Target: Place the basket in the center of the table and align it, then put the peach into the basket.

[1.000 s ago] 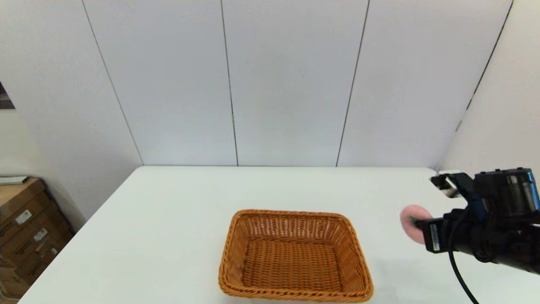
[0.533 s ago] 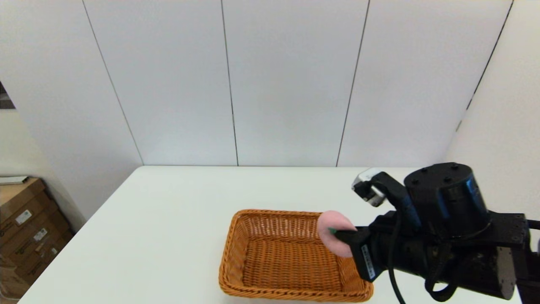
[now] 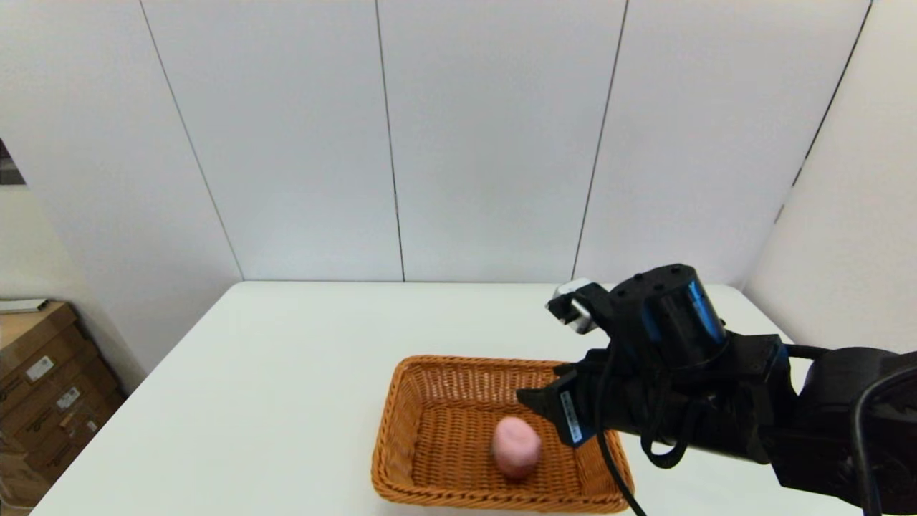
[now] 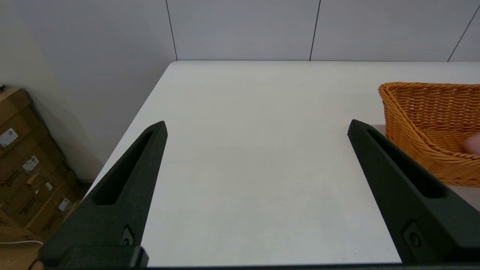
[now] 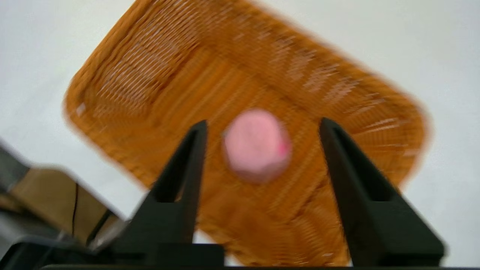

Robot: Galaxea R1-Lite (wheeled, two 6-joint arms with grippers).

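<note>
I see the right end effector (image 3: 534,401) spread wide above the basket (image 3: 401,401); the peach (image 3: 516,446) sits inside it on the surface (image 3: 286,358). Left end effector (image 4: 257,127) hangs wide, empty.

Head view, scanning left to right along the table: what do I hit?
Cardboard boxes beside the table → basket's left rim → peach inside it → right gripper, open, over the basket's right side.

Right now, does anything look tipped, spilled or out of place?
Nothing stands out. The pale-pink toy peach is inside the orange-brown wicker basket, which sits flat on the white table; the right gripper is open above it.
</note>
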